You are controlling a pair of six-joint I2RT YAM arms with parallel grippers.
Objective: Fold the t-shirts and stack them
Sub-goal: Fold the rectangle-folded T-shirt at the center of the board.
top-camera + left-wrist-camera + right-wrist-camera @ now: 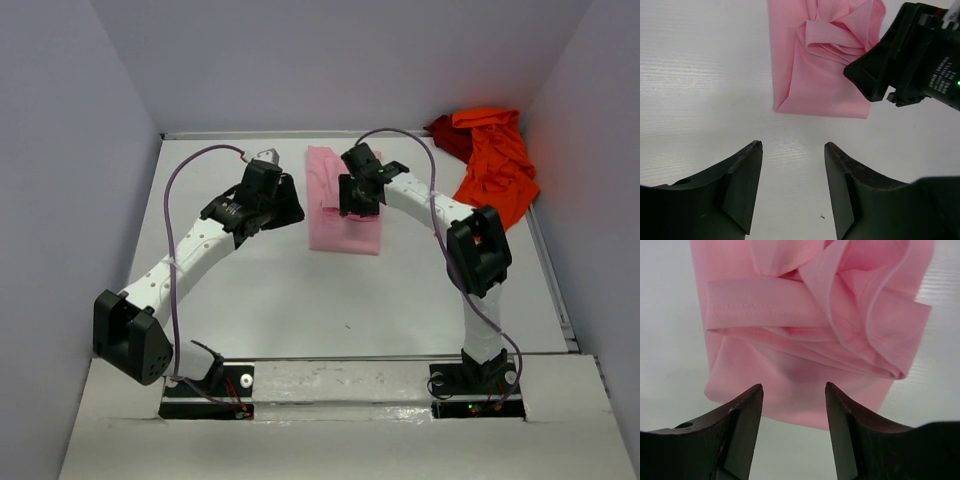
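Note:
A light pink t-shirt [340,205] lies roughly folded in a narrow strip at the middle of the table, its loose folds bunched on top [835,35] [810,315]. My right gripper [358,196] [793,387] hovers open over it, nothing between its fingers. My left gripper [290,205] [792,145] stands open just left of the pink shirt, over bare table. A bright orange-red t-shirt [495,165] lies crumpled at the back right corner, with a dark red t-shirt [447,135] partly under its left side.
Grey walls close the table in on the left, back and right. The right arm's black wrist housing [920,55] shows in the left wrist view, right of the pink shirt. A purple cable [175,220] loops beside each arm.

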